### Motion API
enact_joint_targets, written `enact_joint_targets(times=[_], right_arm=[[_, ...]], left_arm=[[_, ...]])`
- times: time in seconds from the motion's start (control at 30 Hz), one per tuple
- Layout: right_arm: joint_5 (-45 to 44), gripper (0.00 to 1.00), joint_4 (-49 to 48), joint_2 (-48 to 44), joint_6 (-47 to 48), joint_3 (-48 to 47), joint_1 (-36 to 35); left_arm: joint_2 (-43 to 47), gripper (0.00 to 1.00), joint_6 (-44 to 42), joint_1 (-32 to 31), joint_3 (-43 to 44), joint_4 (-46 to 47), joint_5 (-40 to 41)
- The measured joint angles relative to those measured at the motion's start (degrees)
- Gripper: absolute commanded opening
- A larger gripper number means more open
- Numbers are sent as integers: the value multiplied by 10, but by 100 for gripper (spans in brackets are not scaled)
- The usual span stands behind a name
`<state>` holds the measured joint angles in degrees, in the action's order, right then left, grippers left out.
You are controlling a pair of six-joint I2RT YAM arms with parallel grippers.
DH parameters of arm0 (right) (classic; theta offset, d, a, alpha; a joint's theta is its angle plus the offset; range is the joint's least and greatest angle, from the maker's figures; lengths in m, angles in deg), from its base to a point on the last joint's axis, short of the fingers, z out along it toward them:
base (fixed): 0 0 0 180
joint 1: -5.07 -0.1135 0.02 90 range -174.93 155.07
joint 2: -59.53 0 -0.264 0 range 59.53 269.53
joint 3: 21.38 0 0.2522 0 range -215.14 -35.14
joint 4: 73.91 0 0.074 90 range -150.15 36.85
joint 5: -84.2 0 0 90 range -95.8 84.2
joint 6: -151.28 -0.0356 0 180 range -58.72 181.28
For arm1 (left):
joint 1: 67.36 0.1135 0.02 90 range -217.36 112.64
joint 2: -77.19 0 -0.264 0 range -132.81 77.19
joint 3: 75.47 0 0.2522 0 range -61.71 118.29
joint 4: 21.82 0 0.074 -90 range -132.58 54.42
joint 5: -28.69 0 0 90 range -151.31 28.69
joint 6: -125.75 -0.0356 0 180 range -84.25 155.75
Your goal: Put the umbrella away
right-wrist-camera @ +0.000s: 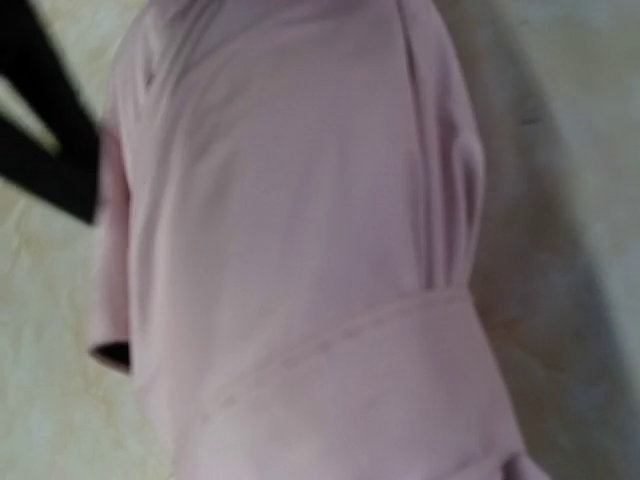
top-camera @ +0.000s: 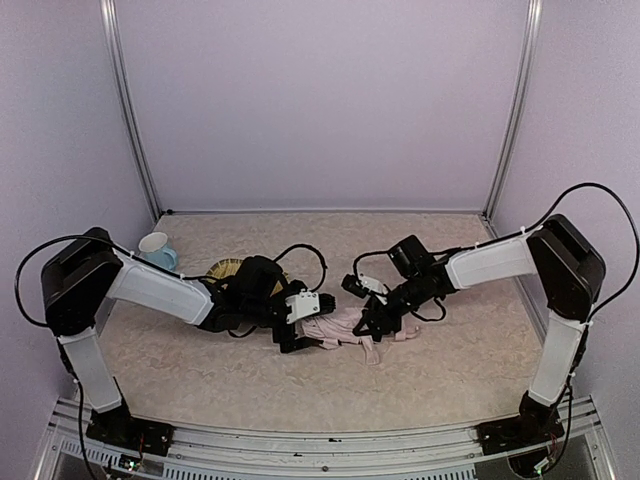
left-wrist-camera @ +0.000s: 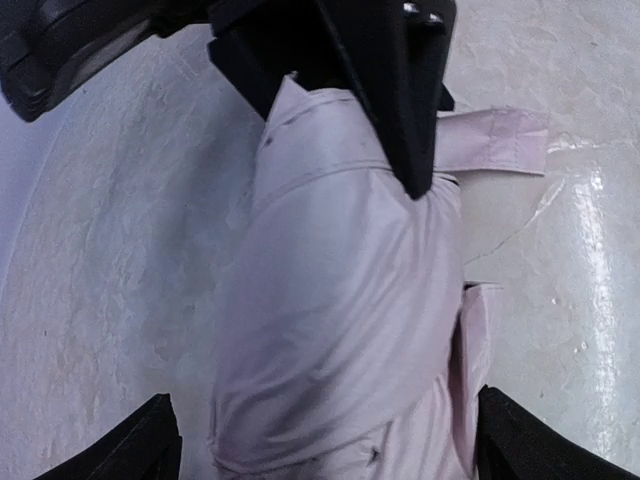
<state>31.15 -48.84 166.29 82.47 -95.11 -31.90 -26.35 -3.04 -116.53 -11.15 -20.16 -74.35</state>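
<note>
Umbrella [top-camera: 345, 328] is seen lying crumpled on the table [top-camera: 450, 370], lower middle of the top view. Right tool [top-camera: 373, 322] is clamped on its fabric, left tool [left-wrist-camera: 330, 445] is spread wide either side.

The pale pink fabric folding umbrella [top-camera: 345, 328] is plain pale pink, unprinted, with a sliver of black lining at one fold. It lies on a beige tabletop [top-camera: 430, 370] with faint cream mottling. Behind and left of the umbrella, the woven bamboo tray [top-camera: 226, 268] is yellow and the round ceramic cup [top-camera: 157, 248] white over light blue; flanking the umbrella, the left arm [top-camera: 160, 290] and right arm [top-camera: 490, 265] are white-shelled with black joints and cables, against plain lavender walls [top-camera: 320, 100].
</note>
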Motion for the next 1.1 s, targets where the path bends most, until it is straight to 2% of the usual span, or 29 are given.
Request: enact_joint_targets(times=[0.13, 0.3, 0.53, 0.63, 0.77, 0.87, 0.9, 0.93, 1.03, 1.1], right_arm=[[3, 0, -1, 0, 24, 7, -4], [-1, 0, -6, 0, 44, 15, -6], [-2, 0, -28, -1, 53, 28, -6], [-3, 0, -30, 0, 52, 30, -5], [-8, 0, -34, 0, 52, 32, -2], [-12, 0, -40, -1, 63, 33, 1], [-14, 2, -41, -1, 65, 33, 1], [-15, 5, -44, -1, 68, 33, 2], [-14, 21, -49, -1, 70, 33, 4], [-15, 42, -49, -1, 67, 33, 4]], left_arm=[[-23, 99, 42, 21, 6, 31, -53], [-85, 94, 83, 23, 52, 23, -108], [-121, 80, 156, 25, 63, 37, -158], [-146, 67, 160, 25, 84, 25, -165], [-157, 41, 149, 28, 106, 6, -170], [-161, 16, 141, 30, 118, -15, -185], [-162, 5, 140, 31, 121, -21, -193], [-162, 0, 139, 32, 125, -26, -199], [-165, 0, 136, 37, 136, -43, -215], [-165, 0, 136, 37, 138, -45, -216]])
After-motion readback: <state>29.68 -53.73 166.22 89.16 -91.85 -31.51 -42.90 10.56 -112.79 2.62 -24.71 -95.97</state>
